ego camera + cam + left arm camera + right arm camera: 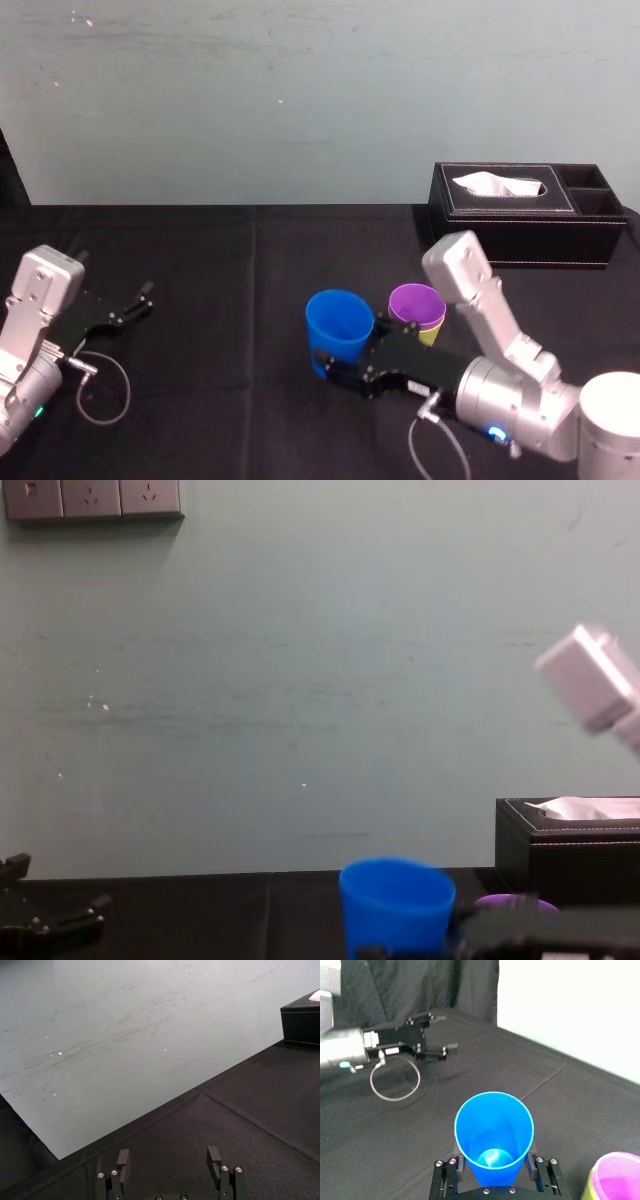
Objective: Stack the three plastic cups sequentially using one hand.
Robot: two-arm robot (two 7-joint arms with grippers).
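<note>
The blue cup (338,325) stands upright, mouth up, just left of the other two. My right gripper (325,365) is shut on its lower part. In the right wrist view both fingers (532,1166) press the sides of the blue cup (494,1135) near its base. The purple cup (417,303) sits nested inside the lime-green cup (432,334), whose rim shows under the purple one (620,1180). From the chest view the blue cup (395,905) is low at centre, the purple rim (515,902) beside it. My left gripper (135,303) rests open at the far left.
A black leather tissue box (525,215) stands at the back right of the black tablecloth (220,300). A thin cable loop (105,385) lies beside the left arm. A pale wall rises behind the table.
</note>
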